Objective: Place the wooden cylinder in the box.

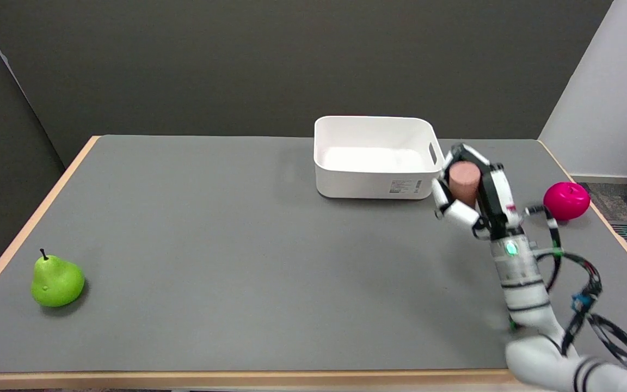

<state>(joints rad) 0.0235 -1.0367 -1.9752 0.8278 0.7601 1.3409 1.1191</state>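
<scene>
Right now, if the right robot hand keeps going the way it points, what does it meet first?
Probably nothing on the table: the right robot hand, holding the wooden cylinder, points up-left above the white box's rim. Depth is unclear; it is probably high enough to clear the rim.

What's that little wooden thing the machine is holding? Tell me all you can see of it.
The wooden cylinder is a short, smooth, pale brown peg with a flat round top, standing roughly upright. The right hand grips it, fingers wrapped around its sides, beside the right end of the white box, not inside.
</scene>
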